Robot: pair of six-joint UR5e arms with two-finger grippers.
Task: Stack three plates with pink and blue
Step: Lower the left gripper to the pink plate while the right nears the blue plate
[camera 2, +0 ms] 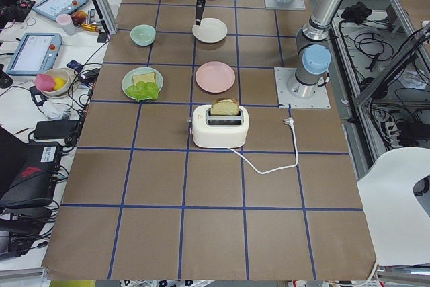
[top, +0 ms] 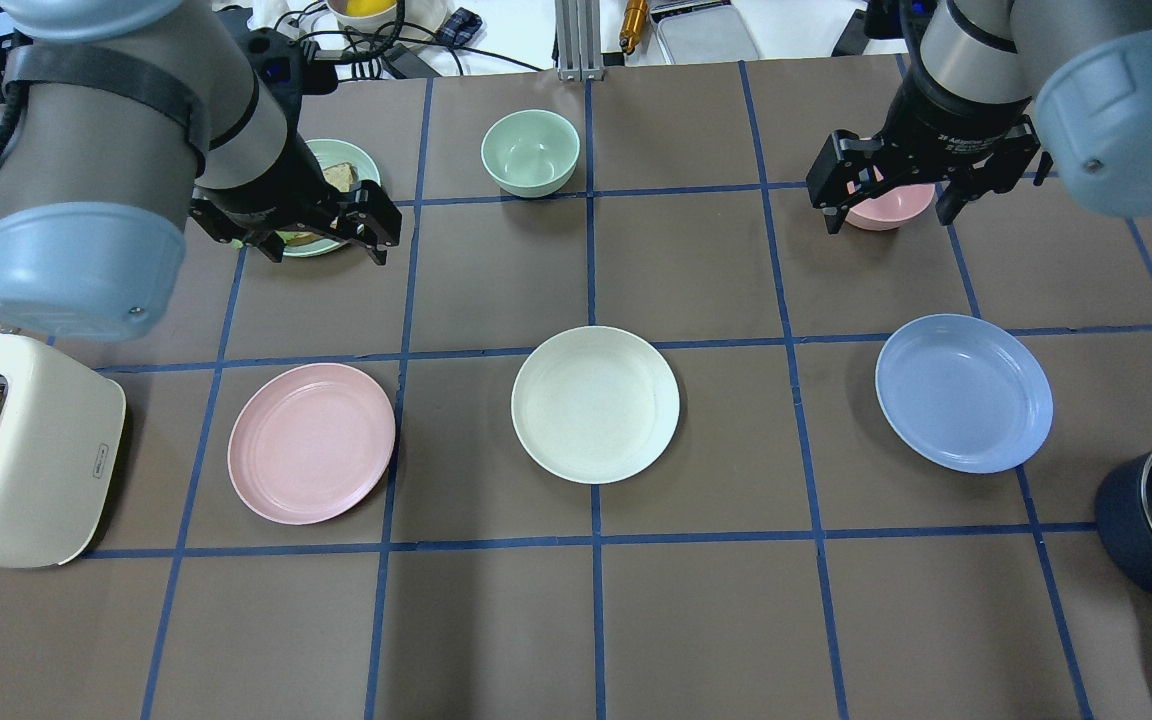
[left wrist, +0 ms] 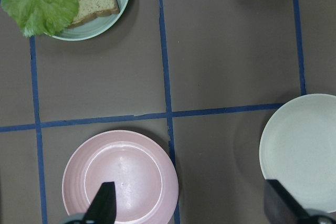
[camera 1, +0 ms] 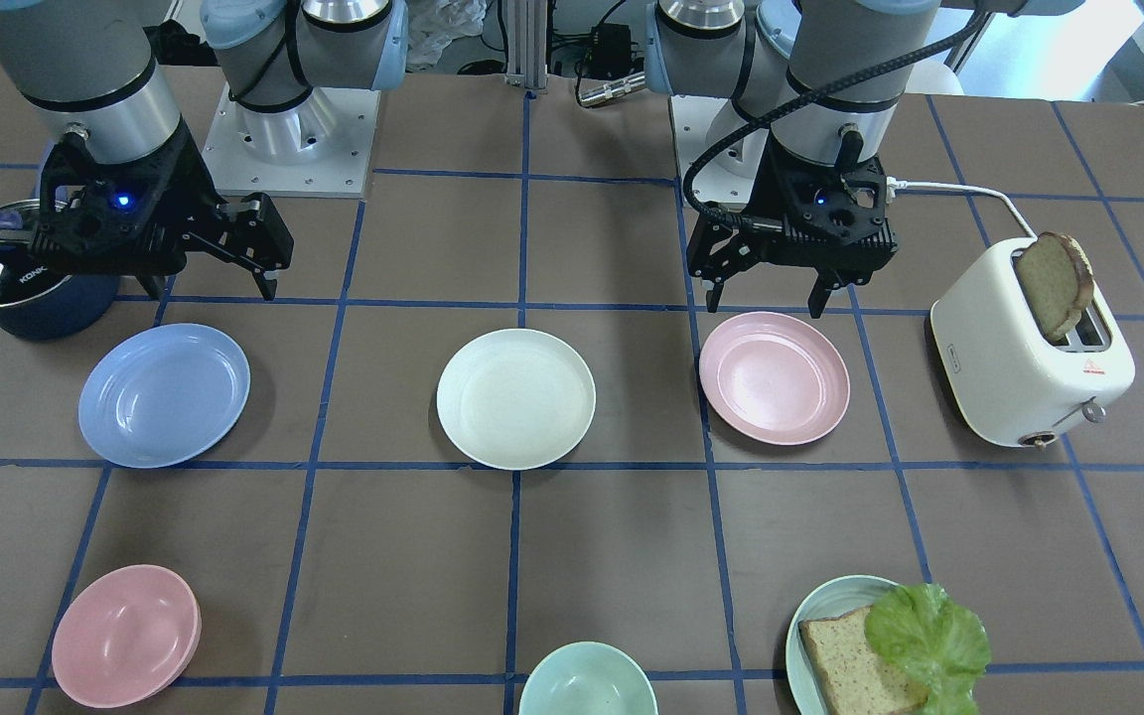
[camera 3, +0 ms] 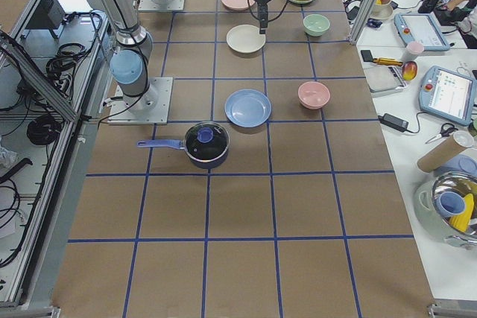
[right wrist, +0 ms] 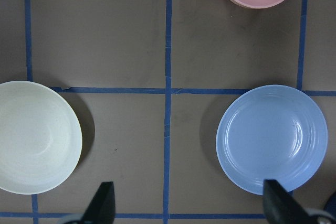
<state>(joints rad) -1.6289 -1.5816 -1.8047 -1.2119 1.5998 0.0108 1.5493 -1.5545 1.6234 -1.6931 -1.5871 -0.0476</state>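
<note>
Three plates lie apart in a row on the brown table: the pale pink plate (camera 1: pixel 776 377) (top: pixel 311 442), the cream-white plate (camera 1: pixel 515 397) (top: pixel 595 402) in the middle, and the periwinkle blue plate (camera 1: pixel 164 394) (top: pixel 963 392). My left gripper (camera 1: pixel 766 301) (top: pixel 306 245) (left wrist: pixel 190 203) hangs open and empty above the table, just past the pink plate (left wrist: pixel 119 177). My right gripper (camera 1: pixel 212 288) (top: pixel 888 220) (right wrist: pixel 189 200) hangs open and empty, high between the blue plate (right wrist: pixel 271 139) and the cream plate (right wrist: pixel 34 137). Neither gripper touches a plate.
A white toaster (camera 1: pixel 1029 348) with a bread slice stands beside the pink plate. A dark lidded pot (camera 1: pixel 16 288) stands beside the blue plate. On the operators' side are a pink bowl (camera 1: pixel 125 636), a green bowl (camera 1: pixel 587 680), and a teal plate with bread and lettuce (camera 1: pixel 820 616).
</note>
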